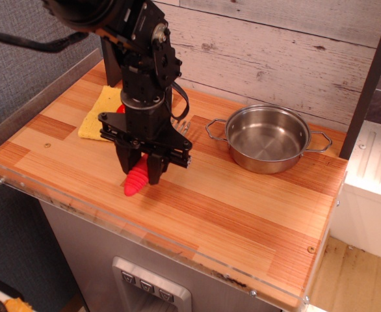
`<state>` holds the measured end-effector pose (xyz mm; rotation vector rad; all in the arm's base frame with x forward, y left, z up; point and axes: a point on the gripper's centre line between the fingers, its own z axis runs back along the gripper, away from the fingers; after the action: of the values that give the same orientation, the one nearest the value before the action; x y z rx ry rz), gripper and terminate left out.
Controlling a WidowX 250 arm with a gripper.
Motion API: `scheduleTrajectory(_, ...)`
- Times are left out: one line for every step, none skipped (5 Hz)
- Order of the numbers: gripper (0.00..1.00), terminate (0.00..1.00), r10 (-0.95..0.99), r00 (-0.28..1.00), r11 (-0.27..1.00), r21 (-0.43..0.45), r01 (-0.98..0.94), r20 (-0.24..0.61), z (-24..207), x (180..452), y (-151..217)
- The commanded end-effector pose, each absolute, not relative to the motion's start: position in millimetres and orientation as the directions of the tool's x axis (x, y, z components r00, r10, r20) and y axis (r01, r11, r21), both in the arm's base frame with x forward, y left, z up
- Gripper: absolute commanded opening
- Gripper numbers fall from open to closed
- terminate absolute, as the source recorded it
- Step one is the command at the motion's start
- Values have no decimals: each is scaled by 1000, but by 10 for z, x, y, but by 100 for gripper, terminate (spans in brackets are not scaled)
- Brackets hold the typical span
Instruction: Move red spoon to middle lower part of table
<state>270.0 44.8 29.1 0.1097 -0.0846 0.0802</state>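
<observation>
The red spoon (135, 181) shows its ribbed bright-red handle, which sticks down and left from between my fingers; its metal head shows behind the gripper, to the right. My black gripper (140, 173) is shut on the handle, just above the wooden table (242, 208), left of the middle and near the front edge. Whether the handle's tip touches the wood I cannot tell.
A steel pot (266, 138) with two handles stands at the back right. A yellow cloth (99, 112) lies at the back left, with a bit of a red thing (121, 109) showing beside the arm. A clear acrylic rim (177, 244) edges the front.
</observation>
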Motion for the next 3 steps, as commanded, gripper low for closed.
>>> scheduleTrajectory(0,0,-3,996,995,95,-5,86,230,2760,408)
scheduleTrajectory(0,0,-40,996,996,83,33,83,199,2765,375)
scheduleTrajectory(0,0,-64,994,995,78,57,88,208,2767,384)
